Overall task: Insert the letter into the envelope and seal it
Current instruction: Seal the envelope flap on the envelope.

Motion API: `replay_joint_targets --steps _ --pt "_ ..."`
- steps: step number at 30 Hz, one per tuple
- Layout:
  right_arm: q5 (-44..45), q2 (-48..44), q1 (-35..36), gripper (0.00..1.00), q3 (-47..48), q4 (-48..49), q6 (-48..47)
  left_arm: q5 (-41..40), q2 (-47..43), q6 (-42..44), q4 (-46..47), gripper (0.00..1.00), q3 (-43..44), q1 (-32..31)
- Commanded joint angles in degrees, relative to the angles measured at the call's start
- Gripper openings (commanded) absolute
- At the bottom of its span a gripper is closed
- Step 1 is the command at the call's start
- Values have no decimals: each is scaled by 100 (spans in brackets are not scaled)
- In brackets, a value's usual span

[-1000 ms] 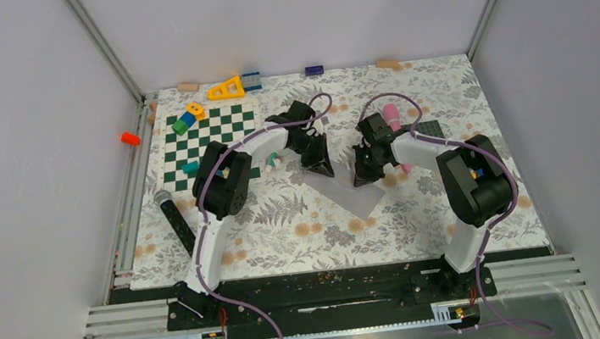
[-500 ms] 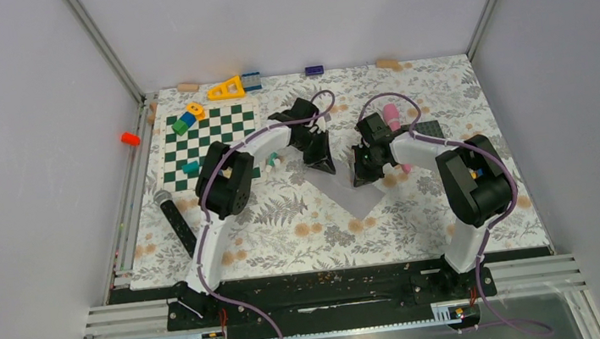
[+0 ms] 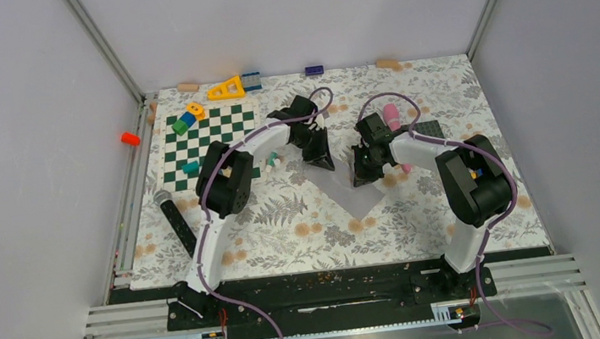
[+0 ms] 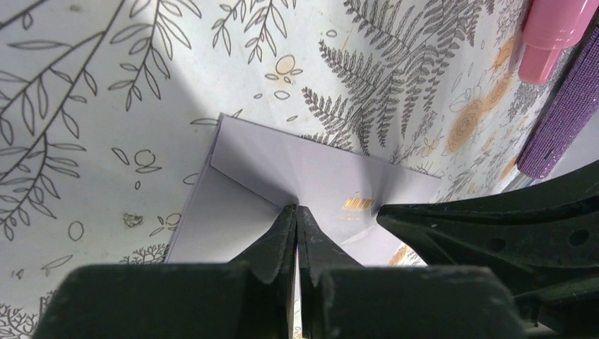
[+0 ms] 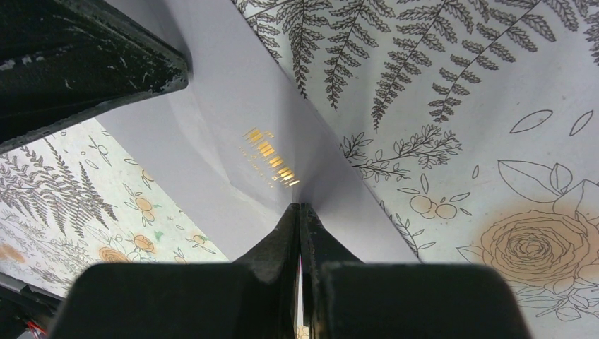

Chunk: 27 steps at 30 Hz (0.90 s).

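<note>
The envelope (image 3: 350,193) lies flat just below and right of the middle of the top view, turned cornerwise, its pointed flap folded over the body with a small gold print near the fold. No letter shows anywhere, so it is probably inside, though the pictures cannot confirm that

The left tool (image 4: 297,212) has its fingers closed tight together, with nothing visibly held between them, and its tips rest on the flap's edge. The right tool (image 5: 299,210) is closed the same way, its tips set on the paper just beside the gold print. The two come in from opposite ends and stand near each other, apart but with little room between

This looks like the sealing step, with both tools pressing the flap down

The paper is thin and smooth on the flowered surface (image 3: 286,222). A sideways push from either tip would likely slide the envelope or wrinkle the flap rather than bond it. If one tool lifts too soon, the flap may spring up. With so little space, a sweep along the fold could knock one tool into the other

A pink marker (image 4: 547,35) and a purple cable (image 4: 558,120) sit at the upper right of the left wrist view
</note>
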Motion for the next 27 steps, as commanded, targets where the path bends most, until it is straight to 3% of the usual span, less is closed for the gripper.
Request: replay_joint_targets --steps 1,27 --pt "317 272 103 0 -39 -349 -139 -55 202 70 -40 0 317 -141" --pt "314 259 112 0 -29 -345 -145 -144 289 594 -504 0 -34 -893"
